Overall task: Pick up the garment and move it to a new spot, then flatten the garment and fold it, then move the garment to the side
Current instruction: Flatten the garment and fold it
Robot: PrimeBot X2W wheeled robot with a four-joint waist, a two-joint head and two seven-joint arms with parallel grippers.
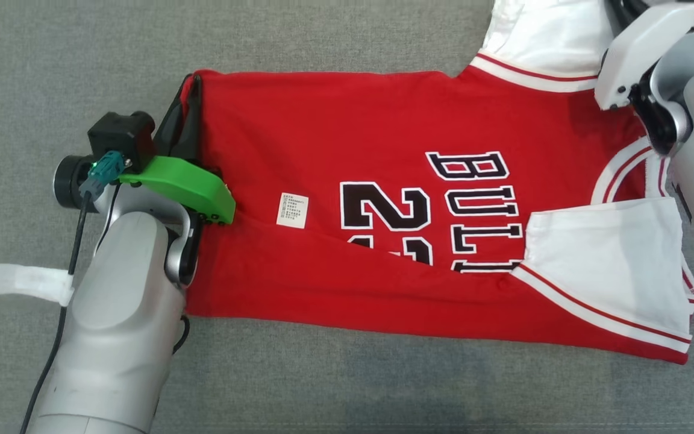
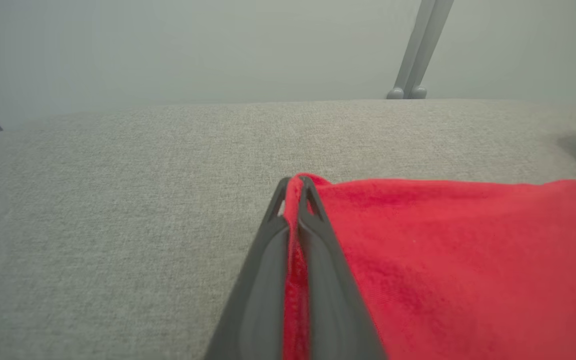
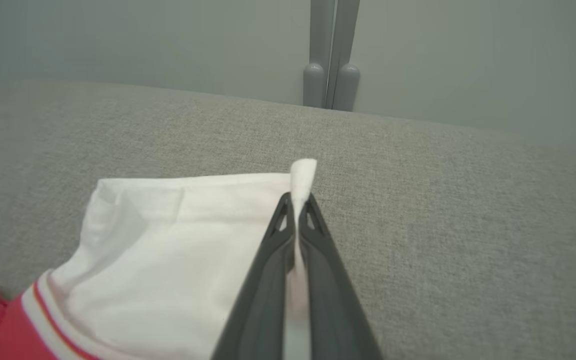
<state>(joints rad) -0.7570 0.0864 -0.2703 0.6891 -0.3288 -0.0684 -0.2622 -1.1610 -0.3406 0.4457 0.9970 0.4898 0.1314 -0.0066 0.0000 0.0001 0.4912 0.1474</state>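
The garment [image 1: 383,120] is a red jersey with white sleeves and black lettering, lying spread on the grey cushion with its near edge folded over. My left gripper [image 1: 190,90] is at the jersey's far left corner, shut on the red hem. In the left wrist view the two dark fingers [image 2: 318,235] pinch the red cloth [image 2: 443,250] between them. My right forearm [image 1: 648,54] reaches in at the upper right over a white sleeve. The right wrist view shows my right gripper [image 3: 298,202] shut on the edge of the white sleeve [image 3: 178,235], a tuft of cloth sticking past the tips.
The grey fabric surface [image 1: 347,386] stretches on all sides of the jersey. A white strap [image 1: 9,283] lies at the left by my left arm. Grey poles [image 3: 330,50] stand behind the far edge of the cushion, also seen as a slanted pole [image 2: 418,50].
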